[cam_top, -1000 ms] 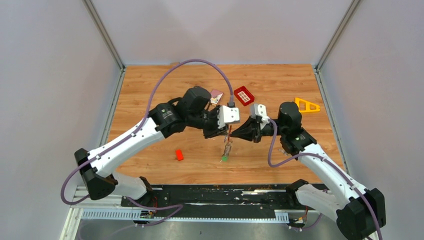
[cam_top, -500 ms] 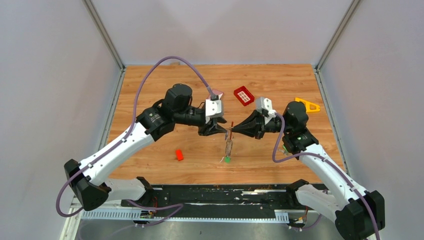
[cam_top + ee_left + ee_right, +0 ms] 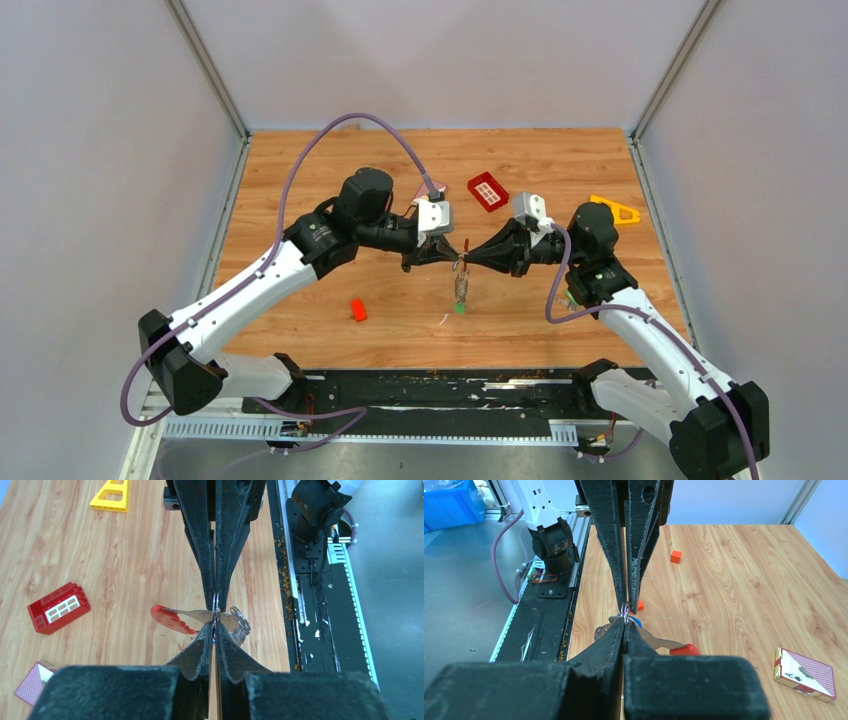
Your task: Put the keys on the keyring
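Left wrist: coiled wire keyring (image 3: pixel 240 616), glossy ridged red fob (image 3: pixel 168 619).

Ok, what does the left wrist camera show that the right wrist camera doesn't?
Only the left wrist view: the yellow triangle and the red gridded tray. Only the right wrist view: the small red block and a blue bin. Both: the left gripper and right gripper tip to tip, pinched on the keyring, plus the card box.
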Robot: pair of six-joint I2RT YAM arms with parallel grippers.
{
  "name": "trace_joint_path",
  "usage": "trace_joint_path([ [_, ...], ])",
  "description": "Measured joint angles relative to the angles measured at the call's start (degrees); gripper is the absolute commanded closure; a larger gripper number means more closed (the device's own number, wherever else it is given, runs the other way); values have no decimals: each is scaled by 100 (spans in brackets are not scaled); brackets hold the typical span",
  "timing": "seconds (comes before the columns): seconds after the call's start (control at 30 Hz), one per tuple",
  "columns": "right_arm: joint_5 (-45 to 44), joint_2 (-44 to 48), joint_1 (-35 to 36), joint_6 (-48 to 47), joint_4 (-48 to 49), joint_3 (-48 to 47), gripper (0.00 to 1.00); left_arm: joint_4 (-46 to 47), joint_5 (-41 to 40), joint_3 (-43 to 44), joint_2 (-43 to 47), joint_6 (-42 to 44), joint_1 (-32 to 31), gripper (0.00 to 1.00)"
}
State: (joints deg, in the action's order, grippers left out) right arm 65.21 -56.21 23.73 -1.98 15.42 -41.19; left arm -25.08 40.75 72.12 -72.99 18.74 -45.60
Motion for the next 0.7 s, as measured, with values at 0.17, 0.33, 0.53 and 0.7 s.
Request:
trace_joint_path([
  [0.17,0,0,-9,2,0,0,100,-4,31,-9,0,0,0,100],
  [0.33,0,0,-20,2,-9,0,100,-4,94,-11,-46,2,2,100],
  [0.53,-50,0,-20,-59,-160,0,100,-42,44,-11,-116,20,2,100],
  [0.7,-109,0,-20,-109,-227,0,100,-33,-131,-24,-116,20,-11,97],
])
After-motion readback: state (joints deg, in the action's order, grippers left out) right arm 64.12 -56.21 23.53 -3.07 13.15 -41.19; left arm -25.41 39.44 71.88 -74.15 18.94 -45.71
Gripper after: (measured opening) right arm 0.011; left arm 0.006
